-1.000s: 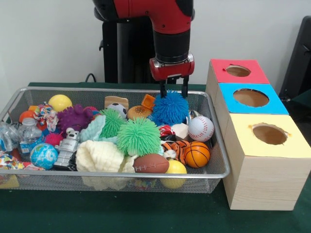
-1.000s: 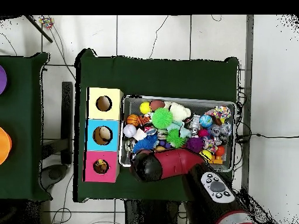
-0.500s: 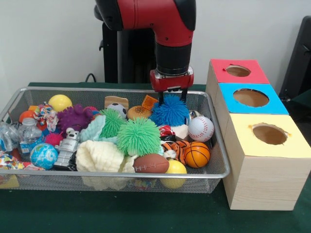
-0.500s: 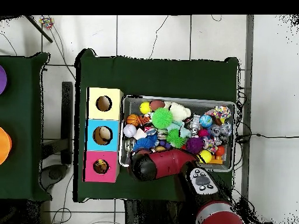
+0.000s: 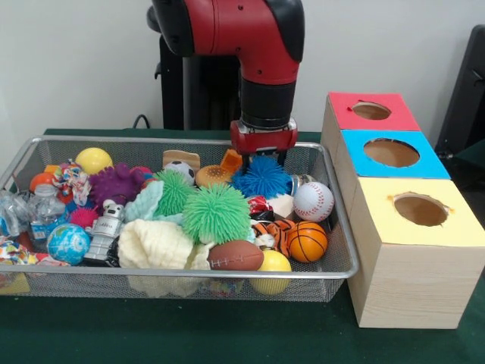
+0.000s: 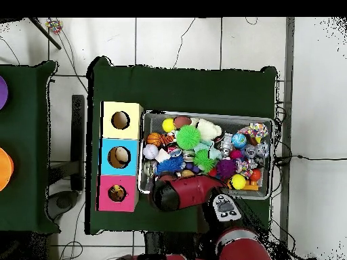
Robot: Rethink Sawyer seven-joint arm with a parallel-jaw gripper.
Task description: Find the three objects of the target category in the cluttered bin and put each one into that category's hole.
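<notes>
The wire mesh bin (image 5: 189,271) is full of toys; it also shows in the overhead view (image 6: 207,115). The orange tiger-striped plush (image 5: 269,230) lies near the front right, between a basketball and a small football, partly buried. No tan-brown plush shows clearly. My gripper (image 5: 263,149) is down in the bin's far right part, right behind the blue spiky pom ball (image 5: 263,177), which hides its lower end. The red-surround hole (image 5: 371,111) tops the farthest box to the right; it also shows in the overhead view (image 6: 117,193).
Blue-surround (image 5: 391,152) and yellow-surround (image 5: 420,209) holes sit nearer on the same box row. Green (image 5: 216,213) and purple (image 5: 115,184) pom balls, a baseball (image 5: 313,201), a basketball (image 5: 306,241), a football (image 5: 236,255) and a toy robot (image 5: 107,231) crowd the bin.
My gripper has come down from above the blue pom ball into the bin behind it. The tan bun-shaped toy and orange piece beside it shifted slightly left.
</notes>
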